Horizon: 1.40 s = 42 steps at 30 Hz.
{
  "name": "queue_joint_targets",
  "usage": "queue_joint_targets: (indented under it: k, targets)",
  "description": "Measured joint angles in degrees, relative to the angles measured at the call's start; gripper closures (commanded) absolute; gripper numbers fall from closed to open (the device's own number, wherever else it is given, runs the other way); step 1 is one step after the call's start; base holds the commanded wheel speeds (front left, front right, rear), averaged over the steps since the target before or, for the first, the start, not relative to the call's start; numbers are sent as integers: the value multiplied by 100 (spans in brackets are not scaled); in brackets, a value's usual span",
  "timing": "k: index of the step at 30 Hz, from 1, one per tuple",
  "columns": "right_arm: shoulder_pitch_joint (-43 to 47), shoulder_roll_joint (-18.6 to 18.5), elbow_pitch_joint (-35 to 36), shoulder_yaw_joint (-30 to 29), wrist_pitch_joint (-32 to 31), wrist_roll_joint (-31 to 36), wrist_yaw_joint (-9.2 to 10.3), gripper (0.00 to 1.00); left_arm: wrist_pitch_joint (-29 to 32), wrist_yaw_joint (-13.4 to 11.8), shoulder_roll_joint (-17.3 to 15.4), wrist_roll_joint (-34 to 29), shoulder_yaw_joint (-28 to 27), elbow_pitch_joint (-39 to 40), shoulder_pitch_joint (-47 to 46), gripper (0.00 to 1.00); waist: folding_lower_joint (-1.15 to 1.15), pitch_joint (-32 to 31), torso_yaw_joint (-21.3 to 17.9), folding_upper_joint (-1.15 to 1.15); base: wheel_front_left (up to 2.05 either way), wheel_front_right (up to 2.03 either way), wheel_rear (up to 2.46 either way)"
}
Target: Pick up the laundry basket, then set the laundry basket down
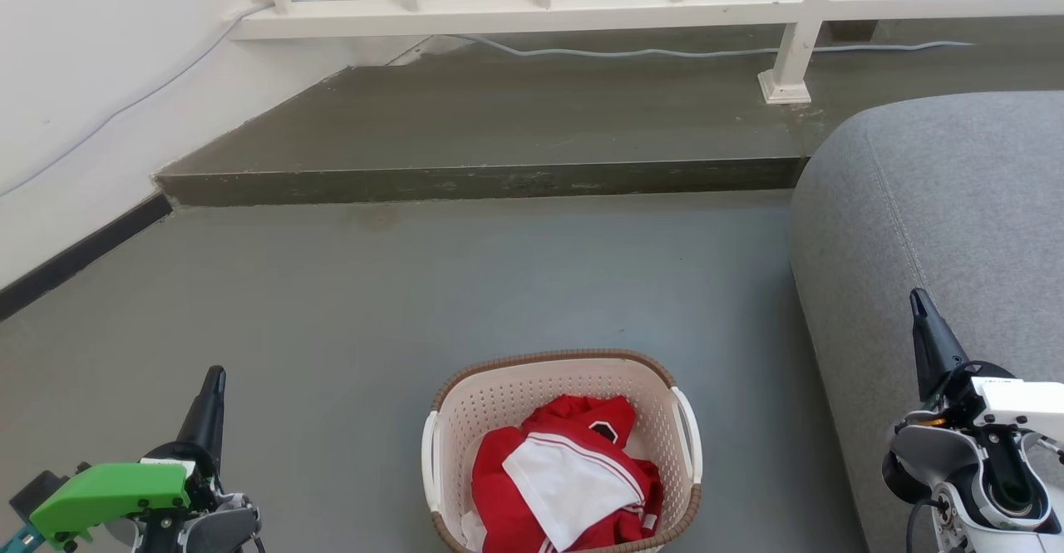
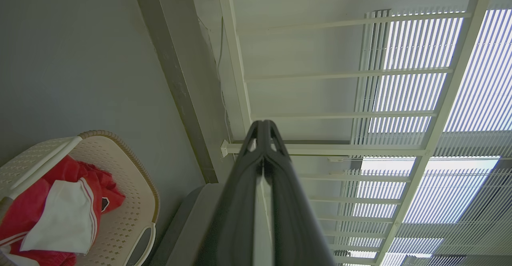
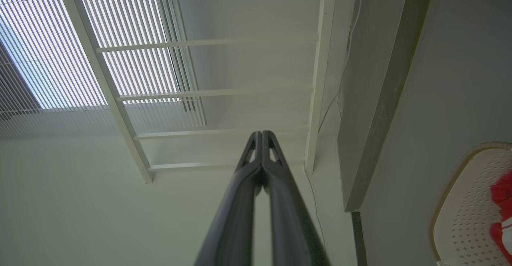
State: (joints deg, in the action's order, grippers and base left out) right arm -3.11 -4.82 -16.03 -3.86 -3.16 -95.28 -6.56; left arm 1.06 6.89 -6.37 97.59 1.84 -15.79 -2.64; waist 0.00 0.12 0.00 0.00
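The laundry basket (image 1: 499,407) sits on the grey floor (image 1: 374,303), low in the centre of the head view, its near rim cut off by the bottom edge. A red and white garment (image 1: 573,478) lies bundled inside and hides the basket's bottom. The left pincer (image 1: 214,382) stands well to its left. The right pincer (image 1: 918,303) stands well to its right, seen against the grey sofa (image 1: 939,220). Both are clear of the basket. The wrist views show each pair of fingers pressed together, tips touching.
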Motion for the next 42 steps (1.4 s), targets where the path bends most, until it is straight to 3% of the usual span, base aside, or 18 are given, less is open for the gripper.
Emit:
queue_joint_targets:
  k: [42]
  targets:
    - [-1,25,0,-34,-18,1,-15,100,43,18,9,-3,-21,-3,-3,100,0,1,0,0,0,0,0]
